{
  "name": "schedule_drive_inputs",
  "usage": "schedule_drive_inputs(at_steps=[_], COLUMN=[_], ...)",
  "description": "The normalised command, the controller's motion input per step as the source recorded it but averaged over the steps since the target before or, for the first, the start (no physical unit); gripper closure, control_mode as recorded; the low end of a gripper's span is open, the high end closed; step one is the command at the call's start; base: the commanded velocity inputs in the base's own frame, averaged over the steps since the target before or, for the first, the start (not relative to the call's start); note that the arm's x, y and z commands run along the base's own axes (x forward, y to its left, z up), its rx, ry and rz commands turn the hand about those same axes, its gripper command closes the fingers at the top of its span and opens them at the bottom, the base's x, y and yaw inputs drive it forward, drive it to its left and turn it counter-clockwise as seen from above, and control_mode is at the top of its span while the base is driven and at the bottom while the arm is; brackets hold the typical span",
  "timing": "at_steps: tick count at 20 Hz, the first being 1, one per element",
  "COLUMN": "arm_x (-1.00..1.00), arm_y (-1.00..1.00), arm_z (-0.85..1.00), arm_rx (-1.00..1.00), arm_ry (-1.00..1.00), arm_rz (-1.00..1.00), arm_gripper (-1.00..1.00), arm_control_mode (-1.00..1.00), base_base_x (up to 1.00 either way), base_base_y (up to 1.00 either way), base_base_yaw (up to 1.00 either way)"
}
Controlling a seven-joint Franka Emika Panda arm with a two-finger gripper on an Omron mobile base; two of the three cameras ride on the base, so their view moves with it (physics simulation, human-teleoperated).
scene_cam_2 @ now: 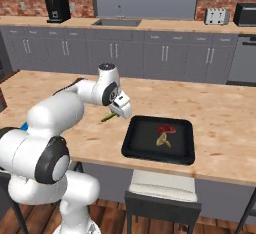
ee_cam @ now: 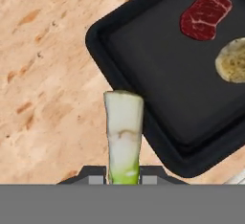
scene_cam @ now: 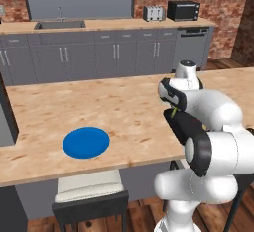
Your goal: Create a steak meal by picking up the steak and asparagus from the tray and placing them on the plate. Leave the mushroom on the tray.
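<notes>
Between the closed fingers of the gripper (ee_cam: pixel 123 179) the asparagus (ee_cam: pixel 123 137) is held, lifted off the black tray (ee_cam: pixel 129 15), its long axis pointing to twelve o'clock in the hand view. Pale whitish at the free end, yellow-green at the pinched end, it looks short and stick-like. From the left base view the blue plate (scene_cam: pixel 86 142) is seen at about eight o'clock from the gripper, well apart. Steak (ee_cam: pixel 205 16) and mushroom (ee_cam: pixel 232 61) are left on the tray.

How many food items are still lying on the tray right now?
2: the steak and the mushroom, side by side on the tray. The asparagus is off it, held in the pincer.
</notes>
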Motion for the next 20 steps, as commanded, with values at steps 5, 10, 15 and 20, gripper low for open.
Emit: schedule_drive_inputs(at_steps=[5,10,15,20], arm_x=[-0.50,-0.34,-0.06,0.00], arm_y=[1.00,1.00,1.00,1.00], arm_z=[0.19,0.19,0.13,0.01], arm_rx=[-0.10,-0.03,0.00,0.00], arm_ry=[-0.05,0.00,0.03,0.09], arm_rz=[0.22,0.23,0.22,0.21], arm_gripper=[1.00,1.00,1.00,1.00], arm_control_mode=[-1.00,-1.00,-1.00,-1.00], base_base_x=[0.00,0.00,0.00,0.00], base_base_y=[0.00,0.00,0.00,0.00], base_base_yaw=[0.00,0.00,0.00,0.00])
